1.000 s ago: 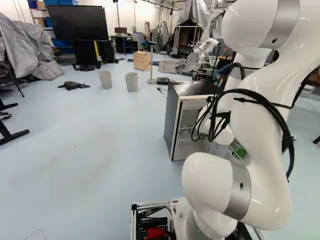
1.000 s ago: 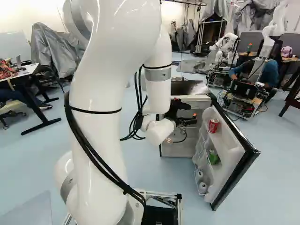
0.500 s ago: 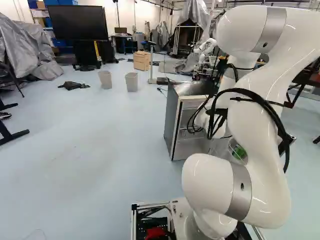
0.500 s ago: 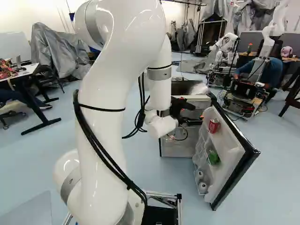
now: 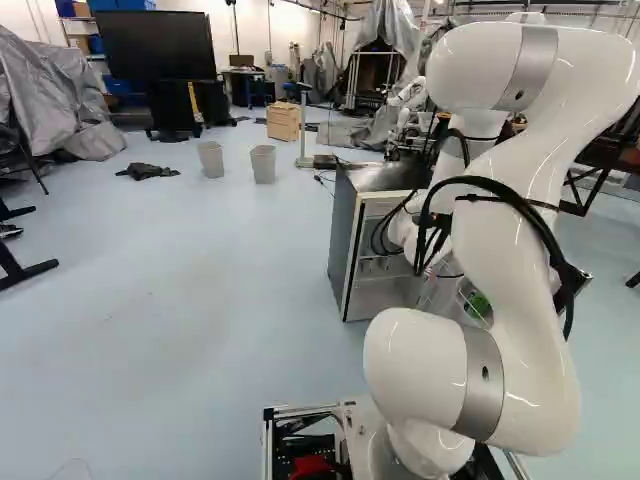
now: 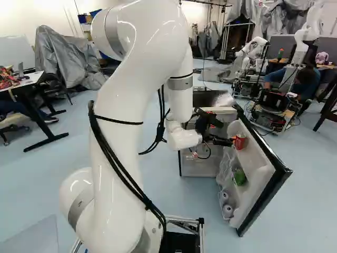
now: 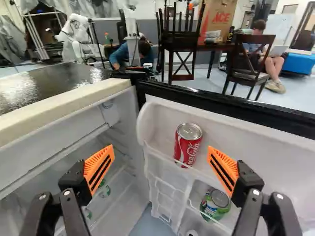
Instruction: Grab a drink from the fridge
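Note:
In the right base view my gripper [image 6: 226, 141] reaches to the red can [image 6: 240, 141] on the upper shelf of the fridge door [image 6: 263, 179]. The wrist view shows the gripper [image 7: 161, 169] open, its orange pads [image 7: 99, 168] wide apart. The red can [image 7: 188, 144] stands upright ahead, in line with the gap between them, with neither pad on it. Lower in the door is a green can [image 7: 215, 204]. The fridge [image 5: 350, 240] stands with its door open; the arm partly hides its inside in the left base view.
The fridge top [image 7: 44, 91] and the door's black edge [image 7: 221, 101] border the gripper's surroundings. More green cans [image 7: 104, 191] are inside the fridge. Another robot [image 6: 274, 100] stands beyond the door. Chairs [image 7: 249, 61] and a table are farther off.
The arm has shifted and its gripper has swung toward the door, coming up to the red can in the right base view. The base and fridge have stayed put.

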`<state>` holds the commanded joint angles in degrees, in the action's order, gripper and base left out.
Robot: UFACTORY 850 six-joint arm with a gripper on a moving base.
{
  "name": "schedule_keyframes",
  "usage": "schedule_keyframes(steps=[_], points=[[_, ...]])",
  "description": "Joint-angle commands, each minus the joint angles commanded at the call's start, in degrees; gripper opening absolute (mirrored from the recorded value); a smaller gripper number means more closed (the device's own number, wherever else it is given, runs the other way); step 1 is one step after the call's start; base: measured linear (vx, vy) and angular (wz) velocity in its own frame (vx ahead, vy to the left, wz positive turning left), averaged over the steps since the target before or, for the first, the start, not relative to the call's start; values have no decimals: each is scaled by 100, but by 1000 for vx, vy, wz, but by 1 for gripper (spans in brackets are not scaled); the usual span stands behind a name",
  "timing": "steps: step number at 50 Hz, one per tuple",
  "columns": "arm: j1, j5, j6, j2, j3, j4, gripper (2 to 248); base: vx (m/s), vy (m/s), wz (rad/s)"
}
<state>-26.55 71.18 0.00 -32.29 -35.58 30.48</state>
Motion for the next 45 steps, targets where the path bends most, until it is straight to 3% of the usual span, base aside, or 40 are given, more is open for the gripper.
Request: schedule_keyframes(steps=[35,45], points=[[423,-1057,0,-279,-432,2095,247,0,0,0],[533,-1146,0,-318,-505,2300,247,0,0,0]])
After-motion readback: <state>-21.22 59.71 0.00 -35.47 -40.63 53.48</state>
